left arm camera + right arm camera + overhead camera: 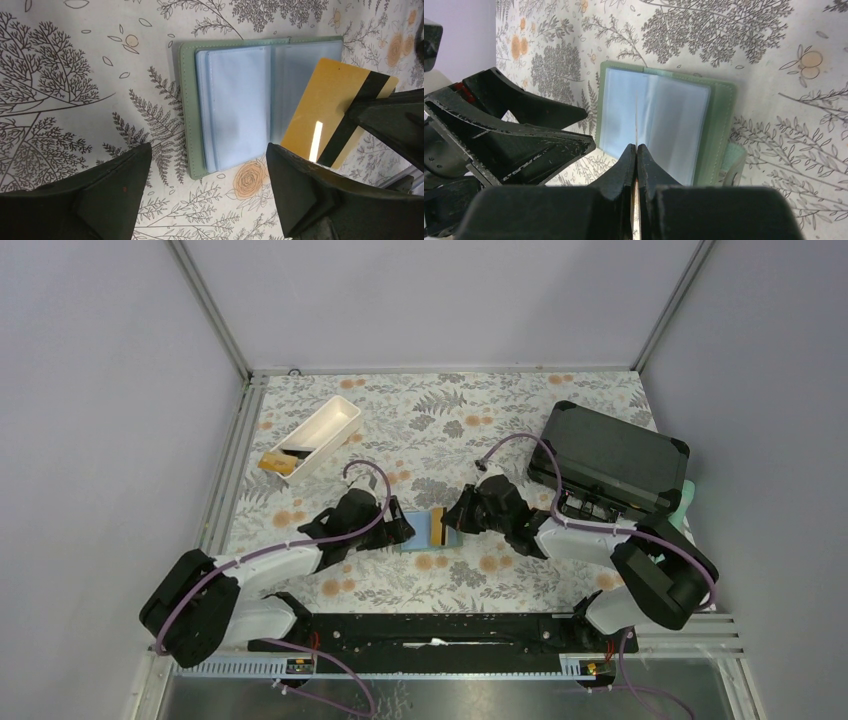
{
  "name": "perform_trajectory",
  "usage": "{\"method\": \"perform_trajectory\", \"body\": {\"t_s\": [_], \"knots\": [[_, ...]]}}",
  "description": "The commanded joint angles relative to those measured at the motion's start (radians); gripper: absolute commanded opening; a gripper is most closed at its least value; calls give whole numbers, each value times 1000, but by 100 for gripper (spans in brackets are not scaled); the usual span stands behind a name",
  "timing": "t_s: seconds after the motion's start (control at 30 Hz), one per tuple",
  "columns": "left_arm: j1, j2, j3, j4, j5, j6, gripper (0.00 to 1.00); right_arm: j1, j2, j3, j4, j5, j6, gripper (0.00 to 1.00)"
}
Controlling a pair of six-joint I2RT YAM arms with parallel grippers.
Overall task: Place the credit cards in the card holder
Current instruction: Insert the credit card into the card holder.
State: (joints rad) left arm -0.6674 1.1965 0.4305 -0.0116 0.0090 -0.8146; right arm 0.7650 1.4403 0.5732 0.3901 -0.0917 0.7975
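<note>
Top cam: fixed, high, behind arm bases (430, 632), looks down + fwd over whole floral table (430, 410); farthest off.
L wrist cam: close, looks down past left fingers (115, 195) onto card holder (235, 105) and gold card (330, 110).
R wrist cam: close, low, sights along right fingers (626, 165); gold card seen edge-on.
All 3 share card holder + gold card; wrist cams view from opp sides.

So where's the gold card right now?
The gold card is mid-table in the top view, pinched in the right gripper over the open holder, with the left gripper open on the holder's other side.
</note>
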Motion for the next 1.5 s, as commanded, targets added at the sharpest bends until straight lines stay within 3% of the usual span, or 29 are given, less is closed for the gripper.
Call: {"method": "perform_trajectory", "body": {"t_s": [0.0,0.43,1.47], "knots": [[-3,38,38,62,-41,0,87,-30,29,39,85,-11,-16,0],[3,112,58,65,-69,2,75,-58,78,12,168,-72,-4,0],[5,158,51,39,-108,27,62,-59,137,0,181,-66,-12,0]]}}
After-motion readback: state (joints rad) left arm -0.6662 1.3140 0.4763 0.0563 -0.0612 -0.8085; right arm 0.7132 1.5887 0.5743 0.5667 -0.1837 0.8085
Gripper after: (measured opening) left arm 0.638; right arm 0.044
